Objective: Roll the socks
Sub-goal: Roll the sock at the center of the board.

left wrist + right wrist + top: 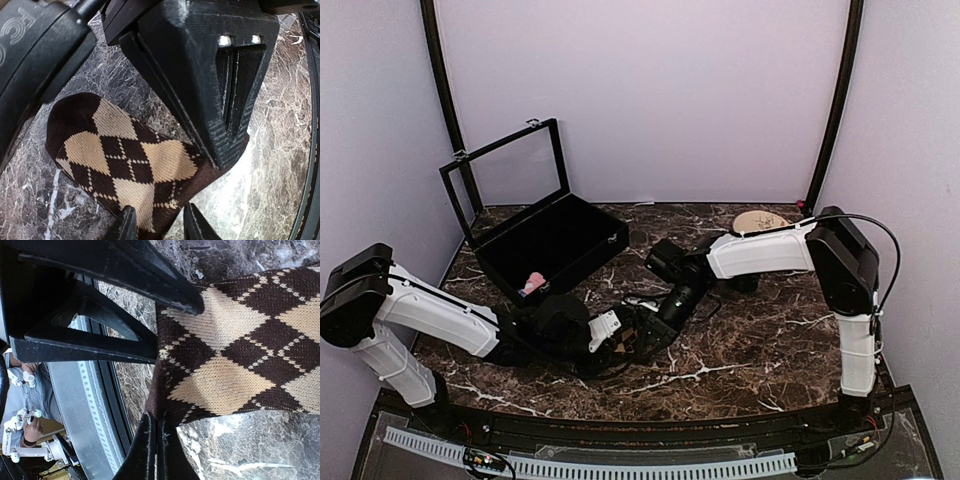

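Down at the middle of the dark marble tabletop (pixel 750 350) both arms have their tips close together over the argyle sock (pixel 125 155). It is held up off the stone at its near end, dark brown with tan diamonds, and its rounded end points away from the two hands.

The left hand (pixel 160 225) reaches in from the left. Its two fingers stand partway apart, one on each side of the sock's near end, with the knit running in between them. From its own camera I cannot tell whether they actually bite the fabric or only straddle it.

The right hand (pixel 153 430) comes in from the other side. Its fingers are pressed tight together, and the sock's edge is gathered right at their tips, so it looks pinched there. In the left wrist view one of its black fingers comes down onto the sock's side edge.

The pink sock (pixel 532 283) is well apart from all this. It sits inside the black case (pixel 560 235) at the back left, against the near wall, and the case's glass lid (pixel 510 175) stands open. A tan plate (pixel 760 219) lies at the far edge, behind the right arm.
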{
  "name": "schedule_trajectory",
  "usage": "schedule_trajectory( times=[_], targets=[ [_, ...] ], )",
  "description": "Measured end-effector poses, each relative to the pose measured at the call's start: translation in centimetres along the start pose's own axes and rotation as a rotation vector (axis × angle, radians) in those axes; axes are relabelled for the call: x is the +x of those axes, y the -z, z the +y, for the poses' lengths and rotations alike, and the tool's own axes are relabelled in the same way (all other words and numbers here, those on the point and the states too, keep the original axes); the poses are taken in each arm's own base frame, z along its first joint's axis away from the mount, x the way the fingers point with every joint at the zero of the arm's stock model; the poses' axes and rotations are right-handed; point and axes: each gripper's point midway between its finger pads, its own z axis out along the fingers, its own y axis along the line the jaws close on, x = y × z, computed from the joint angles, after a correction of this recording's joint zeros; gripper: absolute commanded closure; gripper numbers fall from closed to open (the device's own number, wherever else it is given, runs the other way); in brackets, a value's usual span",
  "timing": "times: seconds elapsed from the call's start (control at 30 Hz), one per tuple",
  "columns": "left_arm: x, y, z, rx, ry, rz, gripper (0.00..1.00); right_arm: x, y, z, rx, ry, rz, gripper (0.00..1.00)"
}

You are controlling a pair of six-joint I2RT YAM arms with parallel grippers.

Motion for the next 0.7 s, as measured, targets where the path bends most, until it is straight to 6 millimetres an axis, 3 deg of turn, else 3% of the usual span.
schedule_trajectory(
  times=[0.23,0.5,0.7],
  targets=[
    [0.0,-0.1,-0.6,0.032,-0.008,-0.003,0.96,-0.2,0.0,-0.2,0.000,-0.008,0.004,1.00],
    [0.7,-0.6,-1.0,0.061,-0.010,0.019,1.00,-0.2,0.1,-0.6,0.005,-0.018,0.006,1.00],
    [0.5,-0.7,-1.3,0.074,-0.010,0.022,1.00,-0.6,0.4,-1.3,0.046,-0.019,0.000,0.93]
  ],
)
